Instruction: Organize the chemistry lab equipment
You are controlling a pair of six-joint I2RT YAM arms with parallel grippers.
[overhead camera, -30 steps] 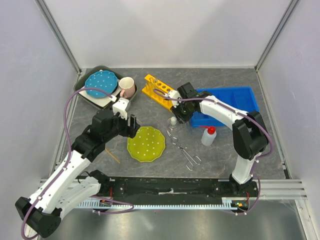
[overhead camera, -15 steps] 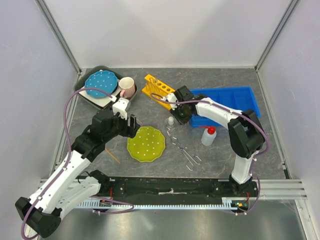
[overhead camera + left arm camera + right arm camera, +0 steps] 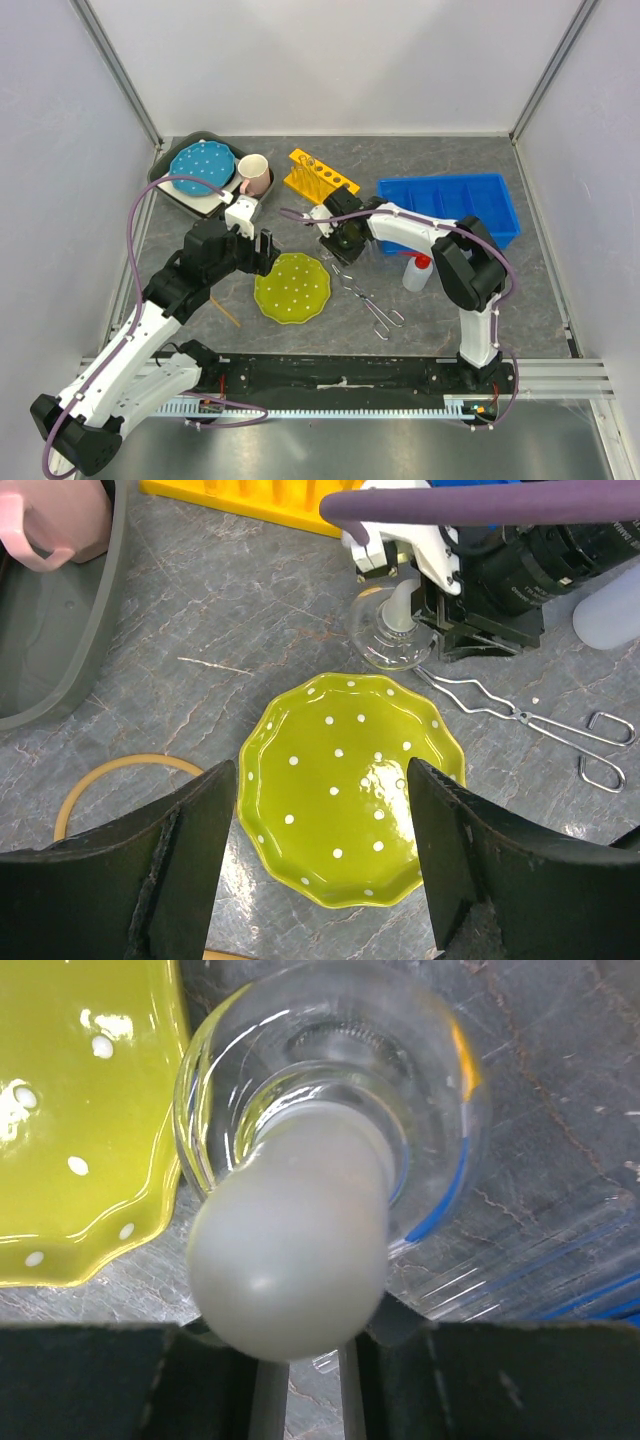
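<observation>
Treat as light, slick and breakable the glass flask [image 3: 385, 652] at the middle of the desk [image 3: 200, 630] beside the green plate [image 3: 300, 865], pinched at its neck, likely the surest hold, by the narrowed right claw [image 3: 432, 615]; left claw [image 3: 320, 780] wide, empty.

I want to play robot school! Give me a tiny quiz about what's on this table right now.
1. True or false: the left gripper is squeezing the yellow-green plate.
2. What stands beside the blue plate? A pink mug, B banana, C spoon.
3. Fill in: the right gripper is closed on the small clear ____.
Key: 1 false, it hangs open above the plate; 2 A; 3 flask.
</observation>
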